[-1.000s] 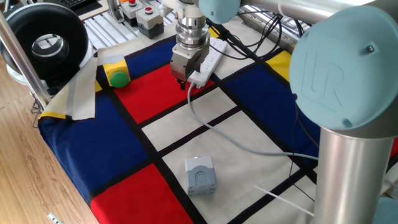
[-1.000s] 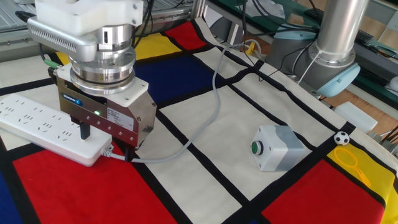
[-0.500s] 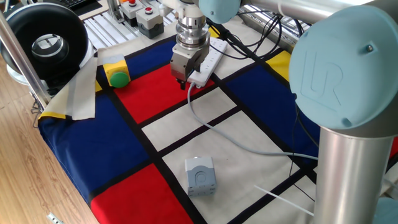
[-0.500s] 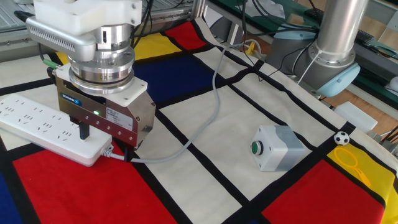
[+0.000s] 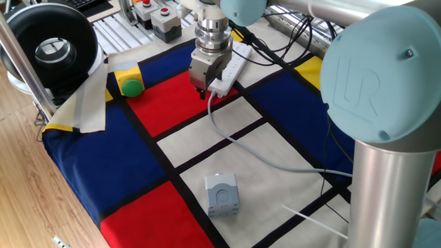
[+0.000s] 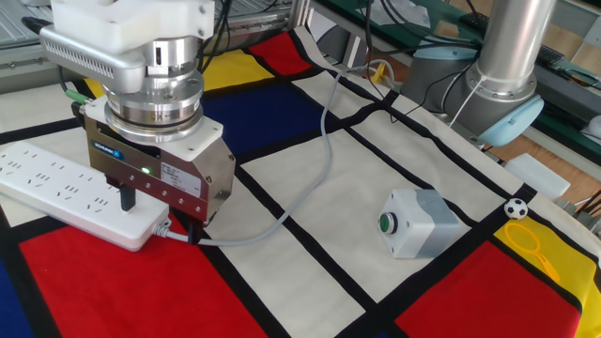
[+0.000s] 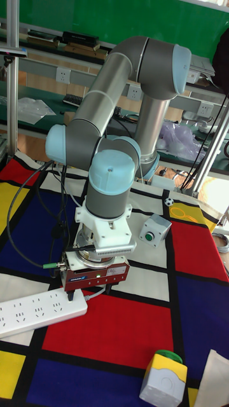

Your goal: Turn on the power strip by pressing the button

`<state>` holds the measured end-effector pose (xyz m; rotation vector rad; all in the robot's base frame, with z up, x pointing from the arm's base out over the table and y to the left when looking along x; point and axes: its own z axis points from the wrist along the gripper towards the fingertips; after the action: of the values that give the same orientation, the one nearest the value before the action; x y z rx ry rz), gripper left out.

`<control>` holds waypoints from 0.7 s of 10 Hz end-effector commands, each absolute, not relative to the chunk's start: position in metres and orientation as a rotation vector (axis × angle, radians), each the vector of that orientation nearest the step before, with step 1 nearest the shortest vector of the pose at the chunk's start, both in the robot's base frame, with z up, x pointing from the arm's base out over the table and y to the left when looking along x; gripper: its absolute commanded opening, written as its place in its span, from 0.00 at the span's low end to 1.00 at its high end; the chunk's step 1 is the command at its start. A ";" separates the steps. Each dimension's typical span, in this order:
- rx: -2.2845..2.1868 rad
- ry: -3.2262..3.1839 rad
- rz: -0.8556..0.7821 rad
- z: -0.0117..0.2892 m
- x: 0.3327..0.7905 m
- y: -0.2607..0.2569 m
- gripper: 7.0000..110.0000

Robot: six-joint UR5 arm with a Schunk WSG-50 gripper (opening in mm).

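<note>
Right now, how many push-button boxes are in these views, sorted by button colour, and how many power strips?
Green button boxes: 2, one grey, one with a yellow base
Red button boxes: 2
Black button boxes: 0
Power strips: 1
Total: 5

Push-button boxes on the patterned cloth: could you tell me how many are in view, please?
2. The grey box with a green button sits on a white panel, apart from the gripper. The green dome button on a yellow base sits near the cloth's edge. Others may be hidden behind the arm.
</note>
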<state>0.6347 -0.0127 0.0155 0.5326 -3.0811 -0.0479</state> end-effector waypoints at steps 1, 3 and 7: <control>0.525 -3.085 -0.067 0.016 0.635 -0.011 0.79; 0.525 -3.085 -0.069 0.016 0.635 -0.011 0.79; 0.525 -3.087 -0.069 0.014 0.636 -0.011 0.79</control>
<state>0.6346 -0.0126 0.0138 0.5352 -3.0804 -0.0525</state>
